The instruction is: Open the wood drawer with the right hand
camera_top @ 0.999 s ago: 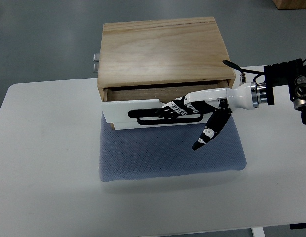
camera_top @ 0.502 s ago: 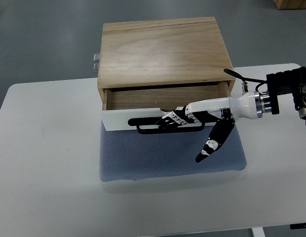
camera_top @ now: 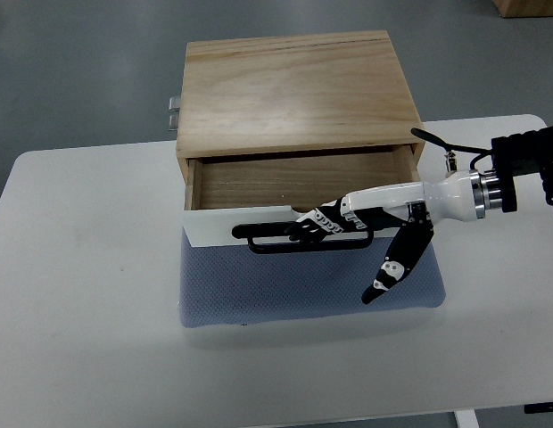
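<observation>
A light wooden box (camera_top: 294, 89) stands at the back of the white table (camera_top: 80, 312). Its single drawer (camera_top: 294, 183) is pulled partly out toward me, showing a bare wooden floor inside. The drawer's white front (camera_top: 223, 234) carries a black bar handle (camera_top: 263, 241). My right hand (camera_top: 317, 227), white with black fingers, reaches in from the right edge; its fingers are curled over the handle. Its thumb (camera_top: 392, 267) hangs down apart from the handle, over the mat. The left arm does not show.
A blue-grey padded mat (camera_top: 303, 290) lies under the drawer front and in front of the box. A metal hinge or latch (camera_top: 173, 111) sticks out at the box's back left. Grey floor lies beyond the table's far edge.
The right hand has pulled the handle toward me, and the drawer has slid steadily farther out of the box, exposing more of its inner floor.
</observation>
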{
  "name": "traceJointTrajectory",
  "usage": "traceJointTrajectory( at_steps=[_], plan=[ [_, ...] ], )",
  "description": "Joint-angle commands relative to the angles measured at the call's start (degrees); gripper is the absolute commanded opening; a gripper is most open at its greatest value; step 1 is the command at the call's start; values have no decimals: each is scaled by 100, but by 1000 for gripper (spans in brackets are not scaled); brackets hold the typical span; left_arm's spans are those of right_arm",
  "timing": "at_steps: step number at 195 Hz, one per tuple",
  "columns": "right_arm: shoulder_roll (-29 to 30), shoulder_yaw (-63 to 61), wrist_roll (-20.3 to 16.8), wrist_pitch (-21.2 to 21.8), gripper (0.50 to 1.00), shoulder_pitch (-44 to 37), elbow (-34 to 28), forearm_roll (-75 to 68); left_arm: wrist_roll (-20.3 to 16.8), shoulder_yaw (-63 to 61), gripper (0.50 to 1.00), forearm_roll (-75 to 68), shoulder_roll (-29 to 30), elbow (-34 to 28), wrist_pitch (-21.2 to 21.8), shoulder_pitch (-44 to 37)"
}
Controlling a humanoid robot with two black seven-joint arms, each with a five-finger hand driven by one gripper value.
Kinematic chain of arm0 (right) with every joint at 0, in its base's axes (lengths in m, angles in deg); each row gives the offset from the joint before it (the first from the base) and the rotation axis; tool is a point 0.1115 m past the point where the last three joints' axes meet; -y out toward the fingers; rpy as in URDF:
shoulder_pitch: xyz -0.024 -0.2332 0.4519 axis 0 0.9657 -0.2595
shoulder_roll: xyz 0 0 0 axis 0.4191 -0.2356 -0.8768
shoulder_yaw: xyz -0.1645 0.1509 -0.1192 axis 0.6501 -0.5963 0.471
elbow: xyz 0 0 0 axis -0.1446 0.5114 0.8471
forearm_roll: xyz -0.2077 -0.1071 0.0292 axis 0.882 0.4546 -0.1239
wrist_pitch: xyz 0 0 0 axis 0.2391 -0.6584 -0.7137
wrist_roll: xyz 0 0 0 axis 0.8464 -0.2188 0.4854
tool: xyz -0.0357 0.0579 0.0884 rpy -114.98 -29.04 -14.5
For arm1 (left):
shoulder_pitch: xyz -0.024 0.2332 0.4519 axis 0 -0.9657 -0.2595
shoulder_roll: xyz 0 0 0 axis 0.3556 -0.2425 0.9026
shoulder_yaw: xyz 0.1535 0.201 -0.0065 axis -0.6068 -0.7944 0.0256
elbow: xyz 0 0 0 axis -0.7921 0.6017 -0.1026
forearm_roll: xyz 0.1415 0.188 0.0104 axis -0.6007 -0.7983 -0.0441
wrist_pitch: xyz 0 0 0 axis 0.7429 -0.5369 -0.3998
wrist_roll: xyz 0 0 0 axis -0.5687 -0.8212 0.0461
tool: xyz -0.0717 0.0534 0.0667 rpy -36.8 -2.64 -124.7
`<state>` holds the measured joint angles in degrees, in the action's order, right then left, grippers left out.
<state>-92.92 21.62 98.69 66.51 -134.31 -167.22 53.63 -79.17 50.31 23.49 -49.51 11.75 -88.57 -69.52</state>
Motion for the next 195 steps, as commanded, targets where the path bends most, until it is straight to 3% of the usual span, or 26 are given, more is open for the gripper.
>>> traceJointTrajectory(
  at_steps=[1,46,71,84,105,122,149,180,190,191,195],
  plan=[
    [-83,-43,-1,28,952,-26,-50,-14,0,0,1000,2,0,0,0,0],
    [-286,-61,-10,46,952,-35,-235,-23,0,0,1000,2,0,0,0,0],
    [-689,-430,25,213,952,-35,-516,-172,0,0,1000,2,0,0,0,0],
    [-839,-632,52,432,952,-35,-481,-392,0,0,1000,2,0,0,0,0],
    [-1059,-1089,69,443,952,-26,-209,-875,0,0,1000,2,0,0,0,0],
    [-1129,-1362,69,443,952,9,319,-1499,0,0,1000,2,0,0,0,0],
    [-971,-1406,69,443,952,106,1663,-2932,0,0,1000,2,0,0,0,0],
    [-356,-1415,-19,443,950,642,3192,-4724,0,0,1000,2,0,0,0,0],
    [-356,-1415,-19,443,950,642,3193,-4725,0,0,1000,2,0,0,0,0],
    [-60,-1415,-36,443,952,790,3654,-5204,0,0,1000,2,0,0,0,0],
    [74,-1423,-54,443,952,853,3842,-5383,0,0,1000,-7,0,0,0,0]
  ],
)
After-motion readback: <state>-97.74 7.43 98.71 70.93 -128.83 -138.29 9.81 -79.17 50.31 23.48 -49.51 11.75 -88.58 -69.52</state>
